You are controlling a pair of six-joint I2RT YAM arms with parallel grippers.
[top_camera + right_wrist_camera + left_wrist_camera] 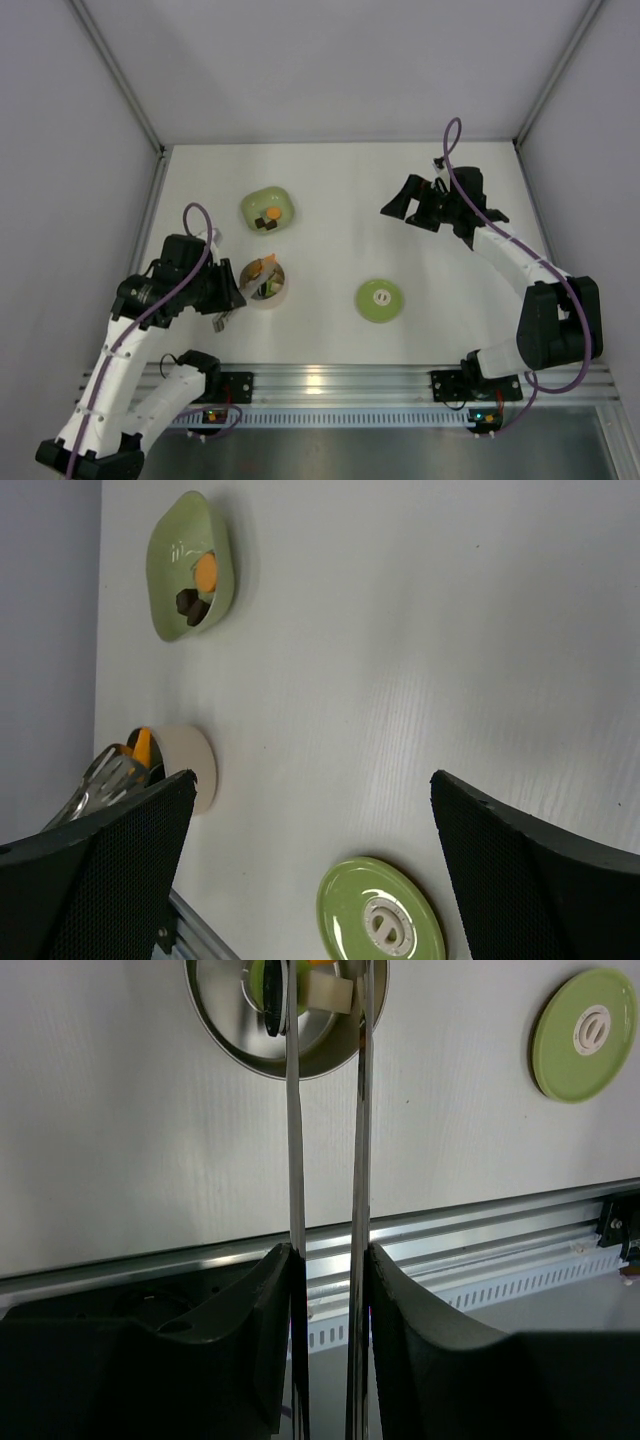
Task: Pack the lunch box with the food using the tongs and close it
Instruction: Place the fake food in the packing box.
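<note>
- Our left fingers [262,1310] pinch the tongs [296,1140], whose long arms run straight ahead to tips over the open lunch box [225,1030], a pale bit of food [330,992] between them.
- More food sits in the green dish [266,207] just beyond the box, nearer our left arm [150,310].
- Our right fingers [520,850], spread wide and empty, hover well apart; the lid [380,300] lies on the bench [400,180] between.

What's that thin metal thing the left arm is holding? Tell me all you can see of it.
Those are the tongs: two slim, flat, silvery metal arms, running nearly parallel with a narrow gap between them. The left gripper pinches them between its black jaws. Their tips reach into the round steel lunch box, among the food pieces. Whether they actually grip a piece cannot be told.
</note>
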